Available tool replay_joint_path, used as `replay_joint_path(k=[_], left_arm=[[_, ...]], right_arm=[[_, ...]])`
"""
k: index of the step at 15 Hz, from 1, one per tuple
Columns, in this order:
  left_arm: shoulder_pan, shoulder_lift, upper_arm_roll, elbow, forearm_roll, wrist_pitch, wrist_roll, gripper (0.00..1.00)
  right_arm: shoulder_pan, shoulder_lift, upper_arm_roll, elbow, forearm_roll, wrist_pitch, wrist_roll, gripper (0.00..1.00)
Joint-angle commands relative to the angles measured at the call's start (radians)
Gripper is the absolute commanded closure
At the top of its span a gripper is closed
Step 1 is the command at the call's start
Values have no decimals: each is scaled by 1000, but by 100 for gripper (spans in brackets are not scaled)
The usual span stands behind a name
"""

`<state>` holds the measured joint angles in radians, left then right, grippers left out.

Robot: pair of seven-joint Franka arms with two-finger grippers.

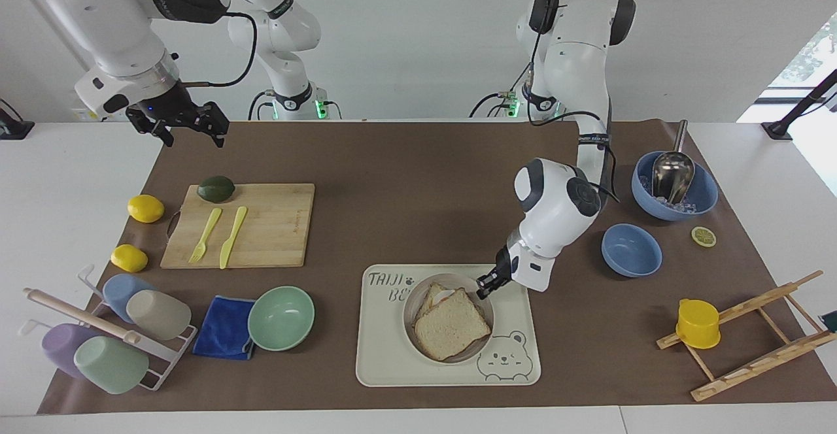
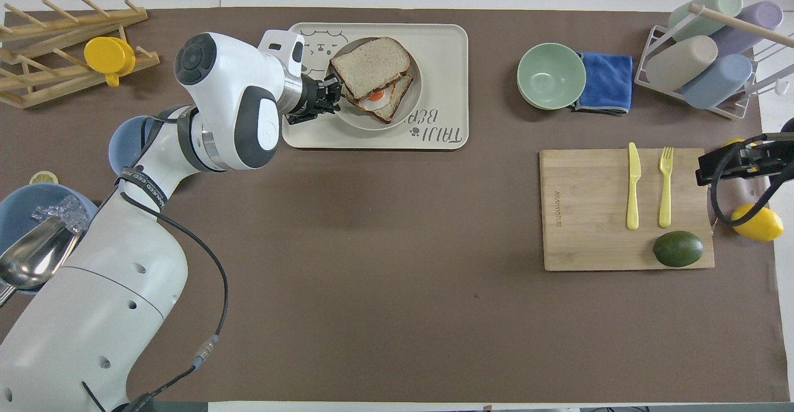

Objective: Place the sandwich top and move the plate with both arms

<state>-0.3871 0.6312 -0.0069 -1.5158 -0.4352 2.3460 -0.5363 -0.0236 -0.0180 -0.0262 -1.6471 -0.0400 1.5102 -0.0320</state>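
Observation:
The sandwich top [image 1: 451,324] lies on the toast slice with a fried egg [image 2: 378,95], both on the round beige plate [image 1: 407,313]. The plate sits low within the cream bear tray [image 1: 392,362]; I cannot tell whether it rests on the tray. In the overhead view the sandwich top [image 2: 370,66] covers most of the plate [image 2: 356,117]. My left gripper [image 1: 485,285] is shut on the plate's rim at the edge toward the left arm's end of the table, also seen in the overhead view [image 2: 332,94]. My right gripper [image 1: 186,127] waits open and empty, raised over the mat's side edge near the cutting board.
A mint-green bowl [image 1: 281,317] and a blue cloth [image 1: 225,336] lie beside the tray. A small blue bowl [image 1: 631,250] and a large blue bowl with a scoop [image 1: 673,185] stand near the left arm. The cutting board [image 1: 261,225] holds a fork, a knife and an avocado.

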Motion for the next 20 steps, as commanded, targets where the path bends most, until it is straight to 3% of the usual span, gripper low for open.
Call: replay_joint_path(k=[1, 2, 4, 8, 12, 16, 20], left_arm=[[1, -39, 8, -40, 45, -17, -2, 7], [5, -41, 8, -31, 56, -46, -2, 0], [33, -70, 8, -23, 69, -111, 19, 0], [92, -207, 25, -37, 78, -273, 78, 0], [148, -330, 45, -34, 232, -420, 99, 0], [211, -473, 47, -35, 343, -580, 250, 0], [269, -612, 47, -35, 357, -767, 404, 0]], right_arm=[[-18, -23, 11, -22, 22, -1, -26, 0], [-19, -23, 11, -22, 22, -1, -26, 0], [-21, -23, 11, -22, 22, -2, -26, 0], [-19, -23, 11, -22, 22, -1, -26, 0], [-21, -23, 11, -22, 22, -2, -26, 0], [-19, -23, 11, -22, 22, -2, -26, 0], [-19, -23, 11, -22, 22, -2, -26, 0]])
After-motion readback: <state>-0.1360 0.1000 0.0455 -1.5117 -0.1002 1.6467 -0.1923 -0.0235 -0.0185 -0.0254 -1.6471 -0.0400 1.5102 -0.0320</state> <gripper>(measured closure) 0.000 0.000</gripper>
